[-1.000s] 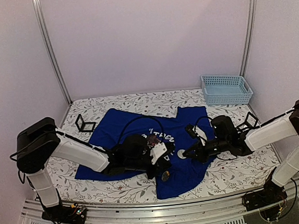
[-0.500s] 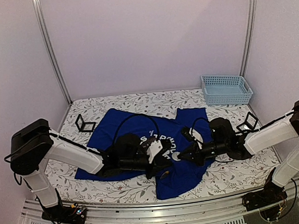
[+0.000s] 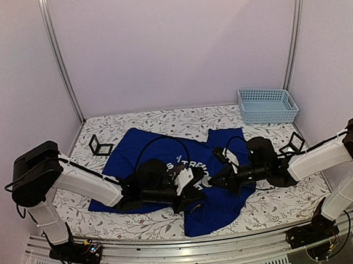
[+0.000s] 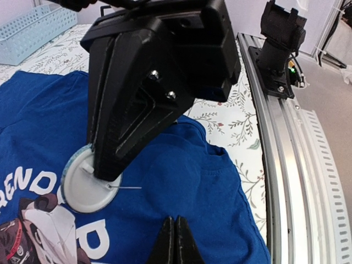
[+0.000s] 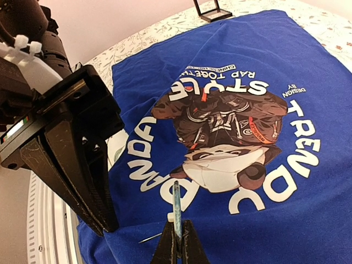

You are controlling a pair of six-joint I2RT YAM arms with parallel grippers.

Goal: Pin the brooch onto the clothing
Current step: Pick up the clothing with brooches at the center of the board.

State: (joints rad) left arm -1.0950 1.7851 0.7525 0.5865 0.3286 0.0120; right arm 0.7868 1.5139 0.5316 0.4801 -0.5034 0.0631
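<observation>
Brooch (image 4: 80,192) back faces left wrist; edge-on right wrist.

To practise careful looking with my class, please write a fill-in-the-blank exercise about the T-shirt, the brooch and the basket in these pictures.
1. The T-shirt lying on the table is ____ in colour.
2. The brooch, a round ____ disc with a pin, is gripped by the right gripper.
3. The basket stands at the far ____ corner of the table.
4. The T-shirt's print shows a ____ ringed by white letters.
Missing words: blue; white; right; panda.
</observation>
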